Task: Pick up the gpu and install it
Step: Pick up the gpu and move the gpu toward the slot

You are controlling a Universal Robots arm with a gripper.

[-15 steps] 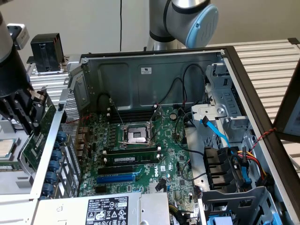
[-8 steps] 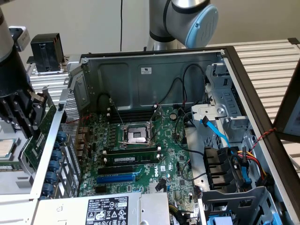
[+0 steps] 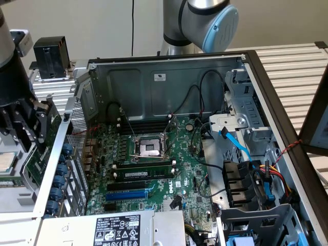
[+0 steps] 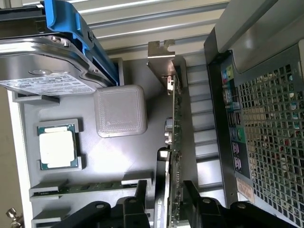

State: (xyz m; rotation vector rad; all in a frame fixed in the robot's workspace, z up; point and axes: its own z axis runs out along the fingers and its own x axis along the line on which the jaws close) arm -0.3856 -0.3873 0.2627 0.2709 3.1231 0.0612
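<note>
Gpu (image 4: 176, 137) is standing on edge in the grey parts tray (image 4: 128, 161), with its silver bracket (image 4: 160, 54) at the end away from the gripper (image 4: 167, 192). It's just outside the open computer case (image 4: 266, 142). The gripper is right down over the card, but we can't tell if it's clamped. We reckon it's light, stiff and fragile, so we'd pinch the board's flat faces near the edge.
</note>
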